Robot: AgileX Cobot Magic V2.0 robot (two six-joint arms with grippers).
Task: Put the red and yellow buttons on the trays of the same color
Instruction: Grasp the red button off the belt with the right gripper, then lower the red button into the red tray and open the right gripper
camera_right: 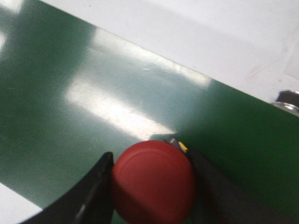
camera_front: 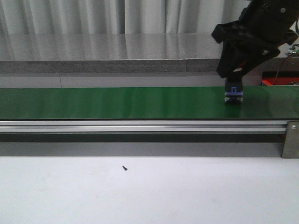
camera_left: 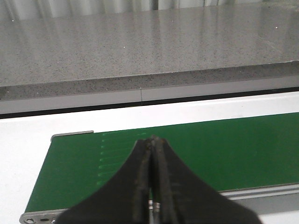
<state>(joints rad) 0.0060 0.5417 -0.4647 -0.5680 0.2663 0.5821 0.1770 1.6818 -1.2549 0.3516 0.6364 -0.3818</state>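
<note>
A red button (camera_right: 153, 181) with a round cap sits between the two black fingers of my right gripper (camera_right: 150, 156), which is shut on it just above the green belt (camera_right: 93, 93). From the front, that gripper (camera_front: 233, 91) points down at the belt's right part. Only the button's blue-and-grey base (camera_front: 233, 96) shows below the fingers there. My left gripper (camera_left: 153, 139) is shut and empty, held up nearly level and pointing toward the belt's left end (camera_left: 70, 158). No yellow button or yellow tray is in view.
The green conveyor belt (camera_front: 117, 102) runs across the table with an aluminium rail (camera_front: 140, 126) along its front. A grey stone counter (camera_front: 107, 51) stands behind it. A small red thing (camera_front: 273, 82) shows at the far right behind the arm. White tabletop (camera_front: 149, 191) lies in front.
</note>
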